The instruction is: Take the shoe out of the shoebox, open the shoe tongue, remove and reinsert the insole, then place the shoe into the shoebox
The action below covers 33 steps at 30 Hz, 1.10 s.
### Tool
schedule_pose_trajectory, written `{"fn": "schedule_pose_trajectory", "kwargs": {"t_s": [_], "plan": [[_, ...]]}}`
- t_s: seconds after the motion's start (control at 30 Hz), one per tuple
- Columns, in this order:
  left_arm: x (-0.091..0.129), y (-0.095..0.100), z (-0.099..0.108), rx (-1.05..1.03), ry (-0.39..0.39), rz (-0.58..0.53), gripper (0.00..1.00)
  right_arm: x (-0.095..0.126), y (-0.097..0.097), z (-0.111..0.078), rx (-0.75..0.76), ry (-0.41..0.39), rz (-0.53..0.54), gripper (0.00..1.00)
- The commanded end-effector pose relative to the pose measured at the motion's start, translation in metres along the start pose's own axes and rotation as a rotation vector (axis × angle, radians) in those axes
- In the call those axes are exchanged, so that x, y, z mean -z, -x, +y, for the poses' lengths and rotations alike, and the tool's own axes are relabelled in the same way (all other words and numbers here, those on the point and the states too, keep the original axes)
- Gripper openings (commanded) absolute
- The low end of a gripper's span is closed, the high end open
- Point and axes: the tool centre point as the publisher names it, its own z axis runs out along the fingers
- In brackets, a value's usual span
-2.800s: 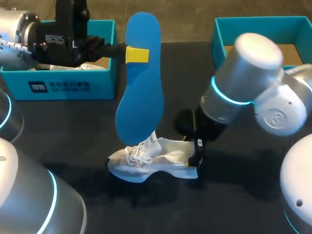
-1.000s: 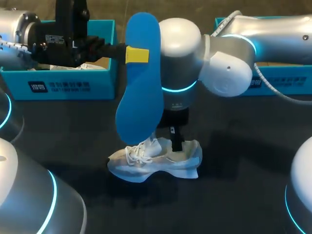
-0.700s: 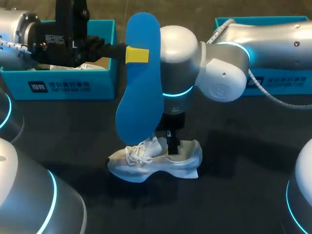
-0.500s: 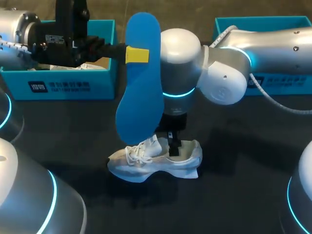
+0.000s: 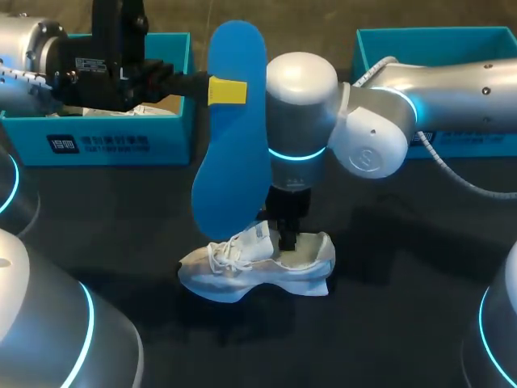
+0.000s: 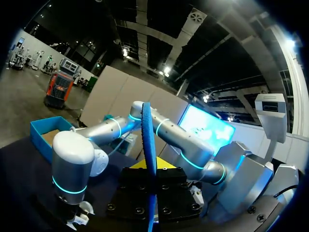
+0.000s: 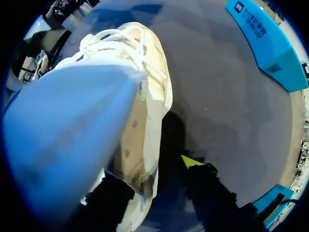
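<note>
Head view: my left gripper (image 5: 228,90) reaches in from the left and pinches a blue insole (image 5: 234,153) near its upper end, holding it upright over the black table (image 5: 404,283). The insole's lower end hangs just in front of the white shoe (image 5: 258,268), which lies on its sole mid-table, and covers part of the shoe's tongue. My right arm (image 5: 300,113) crosses in from the right and points straight down. The right gripper (image 5: 287,234) is at the shoe's opening, behind the insole. A teal left shoebox (image 5: 105,144) sits at the back left and a teal right shoebox (image 5: 436,39) at the back right, both well apart from the shoe.

Left wrist view: the insole stands edge-on, clamped between my fingers. Beyond it are the right arm and the right shoebox (image 6: 41,133).

Right wrist view: the insole fills the near side as a large blue blur and hides much of the shoe. The shoe's laces lie ahead. My fingers stand apart, the shoe's side wall between them; the yellow-tipped finger (image 7: 190,161) is outside the shoe, with a gap to it.
</note>
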Motion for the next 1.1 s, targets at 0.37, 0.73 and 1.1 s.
{"fn": "schedule_pose_trajectory", "kwargs": {"t_s": [0.37, 0.73, 1.1], "plan": [[-0.001, 0.000, 0.000, 0.001, 0.002, -0.001, 0.00, 0.017, -0.005, -0.003, -0.008, -0.005, -0.005, 0.00], [-0.001, 0.000, 0.000, 0.001, 0.002, -0.001, 0.00, 0.037, -0.014, -0.013, -0.140, 0.005, 0.043, 0.00], [-0.001, 0.000, 0.000, 0.001, 0.002, -0.001, 0.00, 0.058, -0.027, -0.017, -0.464, 0.095, 0.036, 0.00]]}}
